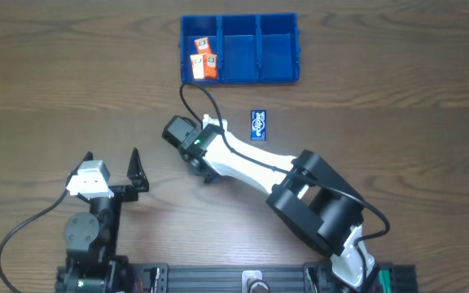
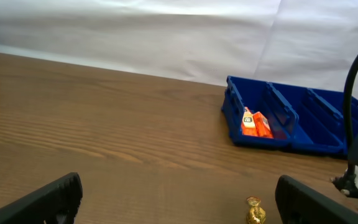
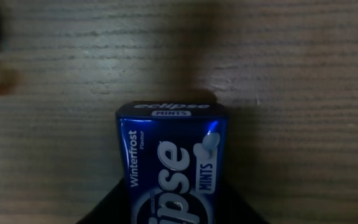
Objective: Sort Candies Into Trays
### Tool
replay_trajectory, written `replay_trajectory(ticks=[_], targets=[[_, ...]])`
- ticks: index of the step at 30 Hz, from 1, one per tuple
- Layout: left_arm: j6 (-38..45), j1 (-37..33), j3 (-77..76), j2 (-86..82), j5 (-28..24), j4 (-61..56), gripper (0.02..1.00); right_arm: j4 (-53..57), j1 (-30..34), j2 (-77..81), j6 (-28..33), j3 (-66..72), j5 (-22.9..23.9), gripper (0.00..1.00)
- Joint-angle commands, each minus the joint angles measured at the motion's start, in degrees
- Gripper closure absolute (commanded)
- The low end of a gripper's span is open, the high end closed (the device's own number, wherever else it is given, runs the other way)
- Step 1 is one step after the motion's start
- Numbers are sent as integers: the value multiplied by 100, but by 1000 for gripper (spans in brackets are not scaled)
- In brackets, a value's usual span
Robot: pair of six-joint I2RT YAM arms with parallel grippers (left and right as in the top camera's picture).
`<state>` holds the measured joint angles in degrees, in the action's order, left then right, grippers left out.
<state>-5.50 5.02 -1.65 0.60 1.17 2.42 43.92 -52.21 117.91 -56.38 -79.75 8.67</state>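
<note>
Now right hand clasps mint tin (blue).

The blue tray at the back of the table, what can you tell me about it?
The blue tray looks like hard plastic: a long open box, split by two walls into three compartments side by side. It sits flat on the wooden table, toward its far side. Its left compartment holds small orange packets; the other two look empty. Nothing else appears to touch it.
</note>
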Motion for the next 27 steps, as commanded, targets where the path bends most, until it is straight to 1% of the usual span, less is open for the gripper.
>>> replay_trajectory(ticks=[1,2,4,5,6,8,9,11,12,13,16,17,18,20,24,26,27], targets=[[81,-22,138,-33,26,201,23,105,20,61,129,-142,133,741],[83,-22,138,-33,26,201,20,361,48,-7,219,-310,326,766],[81,-22,138,-33,28,201,20,994,201,-208,619,-887,686,766],[81,-22,138,-33,26,201,20,1182,284,-256,831,-1130,745,763],[81,-22,138,-33,28,201,23,1558,511,-284,1285,-1762,841,766],[83,-22,138,-33,26,201,20,1858,901,-282,1969,-2621,953,763],[81,-22,138,-33,26,201,20,1836,1178,-271,2400,-3056,981,763],[81,-22,138,-33,26,201,20,1578,1609,-201,3016,-3504,1001,763],[81,-22,138,-33,26,201,20,1346,1775,-149,3248,-3578,1025,763],[81,-22,138,-33,28,201,20,881,1976,-52,3528,-3585,1084,761],[81,-22,138,-33,26,201,23,-76,2326,442,3757,-3585,1075,757],[81,-22,138,-33,26,201,20,-295,2380,597,3842,-3585,1019,757],[81,-22,138,-33,26,201,20,-549,2441,820,3882,-3585,863,752],[81,-22,138,-33,28,201,23,-798,2527,1134,3864,-3585,636,733],[81,-22,138,-33,26,201,20,-920,2555,1353,3818,-3585,555,717],[81,-22,138,-33,26,201,20,-920,2555,1390,3770,-3585,516,638],[83,-22,138,-33,26,201,20,-929,2555,1390,3733,-3585,516,570]])
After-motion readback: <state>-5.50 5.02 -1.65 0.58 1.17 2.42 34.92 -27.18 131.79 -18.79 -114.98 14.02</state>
